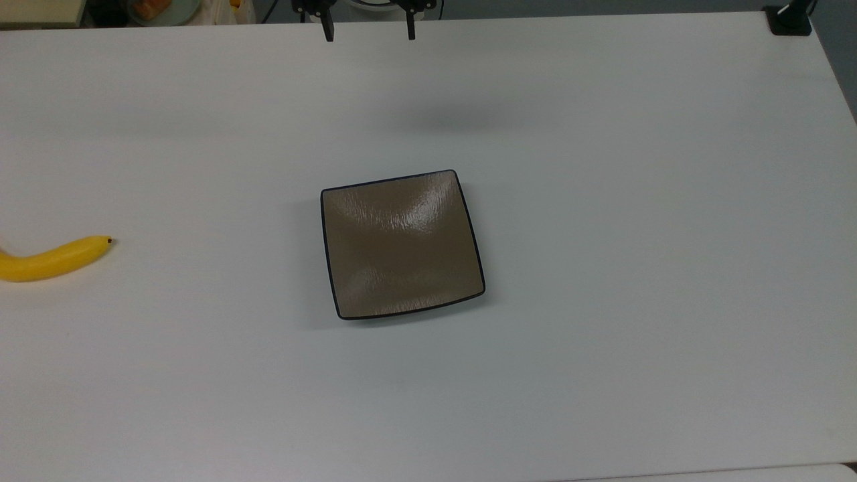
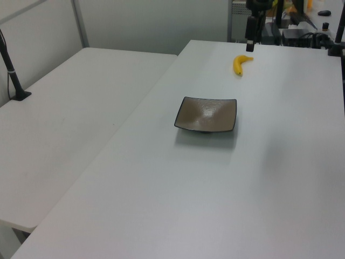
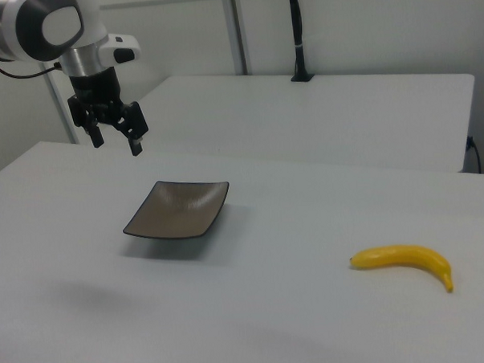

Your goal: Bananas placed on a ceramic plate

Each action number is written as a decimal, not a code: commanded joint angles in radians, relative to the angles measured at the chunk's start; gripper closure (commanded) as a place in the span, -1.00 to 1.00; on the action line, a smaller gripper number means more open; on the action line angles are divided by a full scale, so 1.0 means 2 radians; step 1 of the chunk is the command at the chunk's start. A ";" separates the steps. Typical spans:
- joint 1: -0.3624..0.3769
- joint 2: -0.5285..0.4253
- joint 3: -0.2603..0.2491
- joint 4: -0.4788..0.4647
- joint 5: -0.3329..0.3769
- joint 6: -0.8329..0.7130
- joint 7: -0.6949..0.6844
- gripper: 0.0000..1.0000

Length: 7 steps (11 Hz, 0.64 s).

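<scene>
White tabletop (image 1: 602, 201) spans the top view; the gripper (image 1: 368, 30) sits at the upper edge, fingers spread apart and grasping nothing. The ceramic plate (image 1: 400, 244) lies mid-frame, and the bananas (image 1: 50, 260) rest at the left edge, long axis roughly horizontal, dark tip pointing right

Left view: the gripper (image 2: 250, 40) hangs at the top, the bananas (image 2: 239, 64) just below it, the ceramic plate (image 2: 206, 114) central

Right view: the arm (image 3: 50, 29) reaches down at upper left, the gripper (image 3: 116, 143) pointing downward above the table, beyond the ceramic plate (image 3: 177, 209); the bananas (image 3: 404, 260) lie lower right
</scene>
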 commanded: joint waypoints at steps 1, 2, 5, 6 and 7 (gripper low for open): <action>-0.007 -0.002 -0.001 -0.001 -0.006 0.013 -0.002 -1.00; -0.013 -0.002 -0.001 0.000 -0.009 0.014 -0.009 -1.00; -0.049 0.001 -0.001 0.001 -0.006 0.035 -0.002 -1.00; -0.065 0.001 -0.001 0.001 -0.004 0.035 0.004 -1.00; -0.082 0.008 -0.001 0.010 -0.003 0.035 0.026 -1.00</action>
